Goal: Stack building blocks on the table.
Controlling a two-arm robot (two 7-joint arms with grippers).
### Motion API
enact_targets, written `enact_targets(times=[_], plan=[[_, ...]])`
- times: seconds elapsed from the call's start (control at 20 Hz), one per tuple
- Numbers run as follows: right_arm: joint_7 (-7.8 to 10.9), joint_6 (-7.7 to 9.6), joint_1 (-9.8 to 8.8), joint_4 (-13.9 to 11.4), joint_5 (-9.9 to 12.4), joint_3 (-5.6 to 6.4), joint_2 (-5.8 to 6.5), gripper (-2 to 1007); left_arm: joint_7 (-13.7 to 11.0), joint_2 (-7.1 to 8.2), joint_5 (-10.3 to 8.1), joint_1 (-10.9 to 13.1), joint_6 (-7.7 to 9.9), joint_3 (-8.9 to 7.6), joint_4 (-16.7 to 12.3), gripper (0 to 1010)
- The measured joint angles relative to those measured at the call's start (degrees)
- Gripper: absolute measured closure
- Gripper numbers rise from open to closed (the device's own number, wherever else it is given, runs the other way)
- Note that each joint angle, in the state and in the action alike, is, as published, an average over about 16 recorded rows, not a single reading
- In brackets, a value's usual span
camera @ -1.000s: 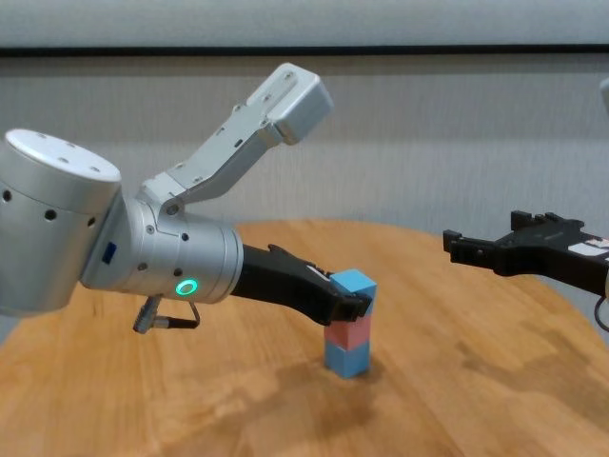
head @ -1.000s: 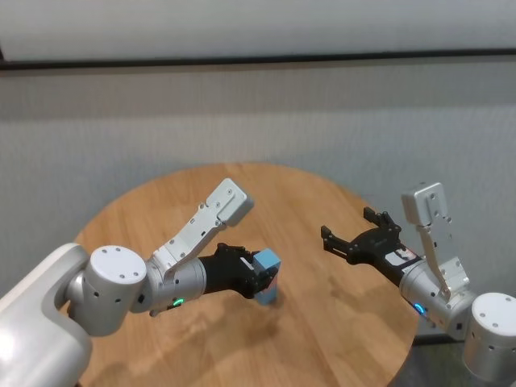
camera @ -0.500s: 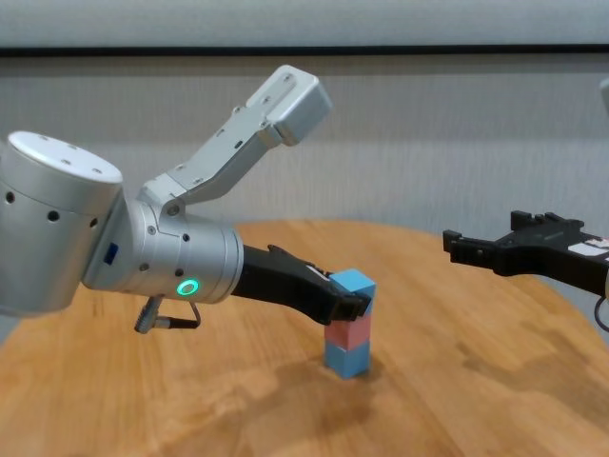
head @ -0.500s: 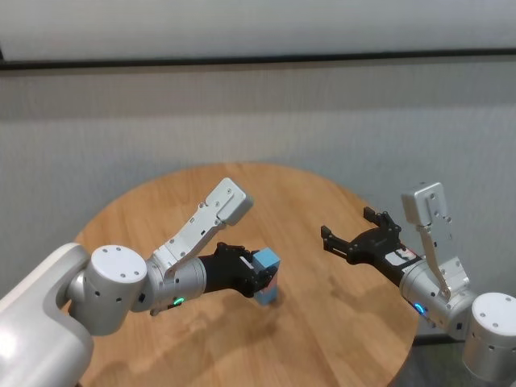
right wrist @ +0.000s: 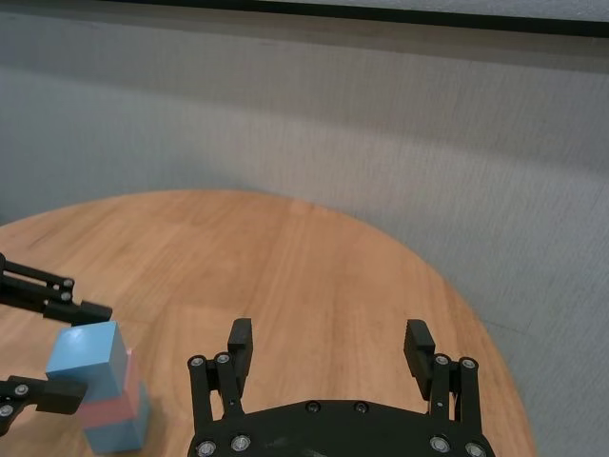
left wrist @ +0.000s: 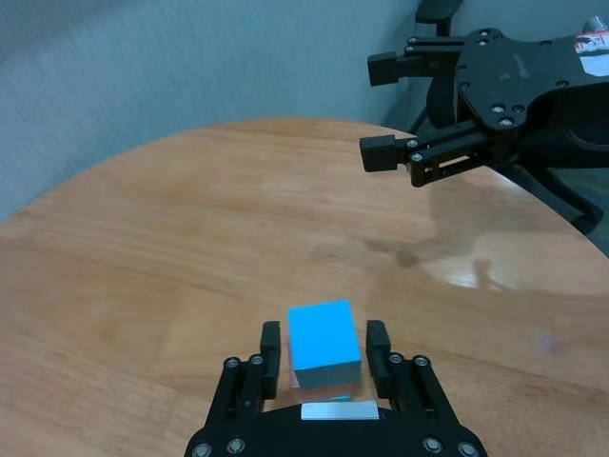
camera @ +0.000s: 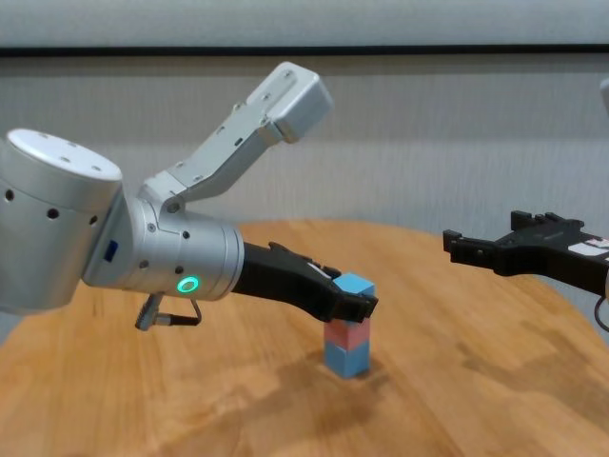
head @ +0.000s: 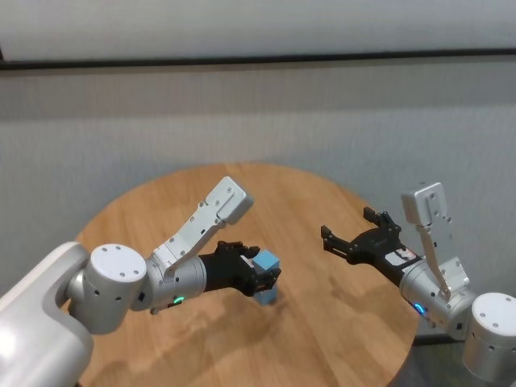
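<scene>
A stack of three cubes stands on the round wooden table (head: 339,322): a light blue cube (camera: 344,361) at the bottom, a pink cube (camera: 346,334) in the middle, a second light blue cube (camera: 353,284) on top. My left gripper (camera: 357,303) reaches in at the top cube's level. In the left wrist view its fingers (left wrist: 271,343) flank the top cube (left wrist: 324,333) with a thin gap on each side, so it is open. My right gripper (head: 347,224) hovers open and empty above the table's right side, away from the stack.
A grey wall runs behind the table. The table's far edge (right wrist: 285,202) curves round behind the stack. The right gripper (left wrist: 376,109) hangs some way beyond the stack in the left wrist view. Bare wood lies around the stack.
My left gripper's fingers have spread a little off the top blue cube, which stays on the pink cube. The right arm has not moved.
</scene>
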Motion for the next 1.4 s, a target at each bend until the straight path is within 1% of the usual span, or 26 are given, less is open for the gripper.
enact_targets(times=[0.3,0.45,0.65,0.8,1.0,1.2,1.4], plan=[[0.00,0.00,0.00,0.00,0.00,0.00,0.00,1,0.33,1.02,-0.89,0.49,0.12,-1.26,-2.23,241],[0.00,0.00,0.00,0.00,0.00,0.00,0.00,1,0.71,1.89,-1.59,0.78,0.13,-2.38,-3.49,155],[0.00,0.00,0.00,0.00,0.00,0.00,0.00,1,1.31,3.21,-2.57,1.04,0.05,-4.08,-4.67,72],[0.00,0.00,0.00,0.00,0.00,0.00,0.00,0,1.76,4.19,-3.22,1.14,-0.09,-5.28,-5.13,31],[0.00,0.00,0.00,0.00,0.00,0.00,0.00,0,2.24,5.21,-3.72,1.13,-0.36,-6.44,-4.93,9],[0.00,0.00,0.00,0.00,0.00,0.00,0.00,0,2.47,5.75,-3.86,1.01,-0.55,-6.98,-4.29,7],[0.00,0.00,0.00,0.00,0.00,0.00,0.00,0,2.53,5.95,-3.85,1.00,-0.65,-7.09,-3.97,7]])
